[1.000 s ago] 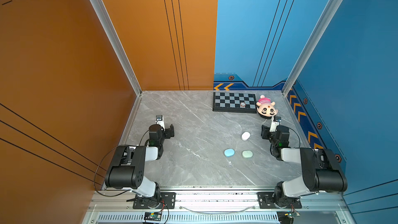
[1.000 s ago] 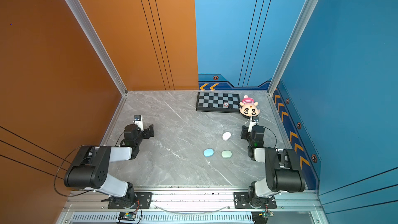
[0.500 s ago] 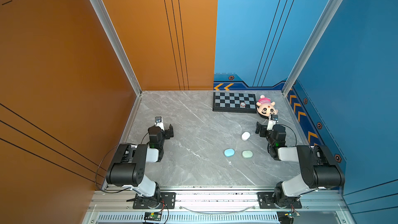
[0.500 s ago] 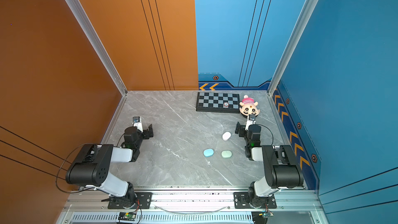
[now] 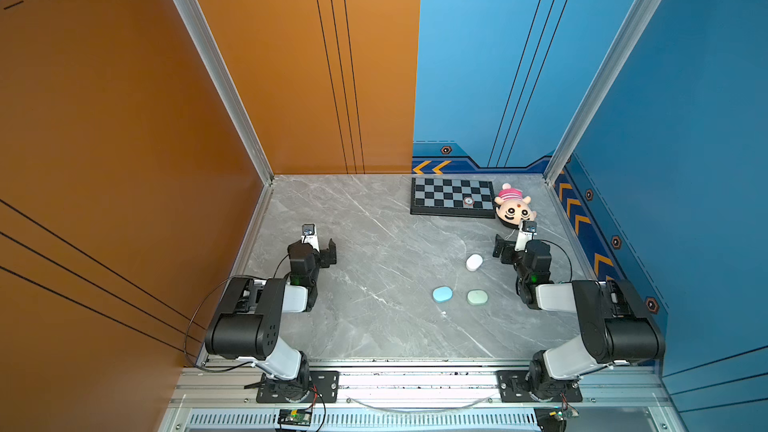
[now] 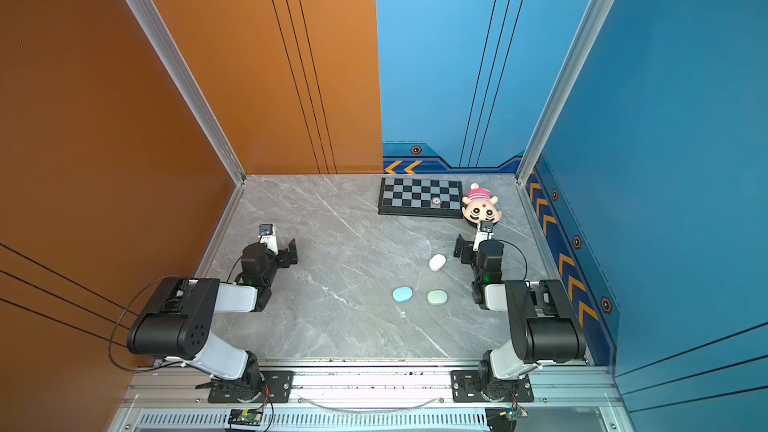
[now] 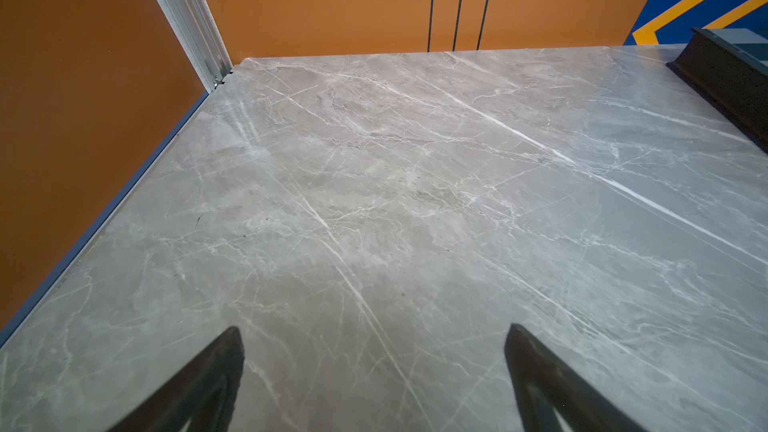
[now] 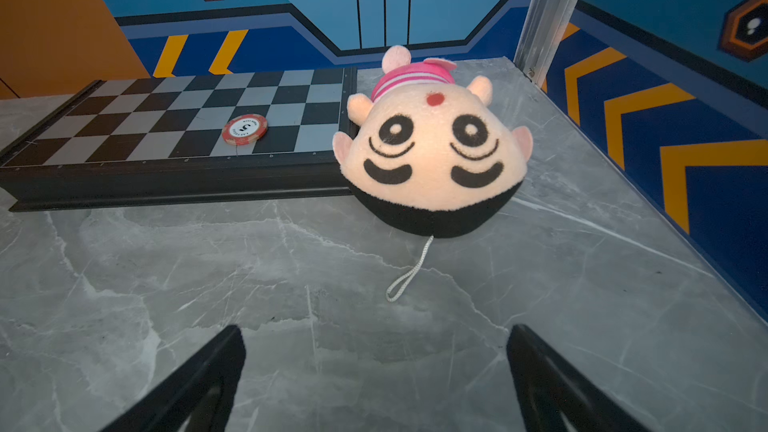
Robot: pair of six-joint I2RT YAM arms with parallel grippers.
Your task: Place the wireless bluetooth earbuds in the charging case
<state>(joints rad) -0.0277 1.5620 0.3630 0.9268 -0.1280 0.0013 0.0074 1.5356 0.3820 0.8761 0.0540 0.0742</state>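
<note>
Earbuds show in neither top view: white case [image 5: 474, 262], blue case [image 5: 442, 294] and green case [image 5: 477, 297] lie shut on the tabletop [image 5: 374, 222] near the right gripper [image 5: 512, 245], so insertion looks finished or unstarted. Left wrist: left gripper [image 7: 374, 328] wide, empty. Right wrist: jaws likewise wide, empty.

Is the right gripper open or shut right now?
Open. In the right wrist view the right gripper stands with jaws wide apart, only bare table between them, nothing held.
</note>
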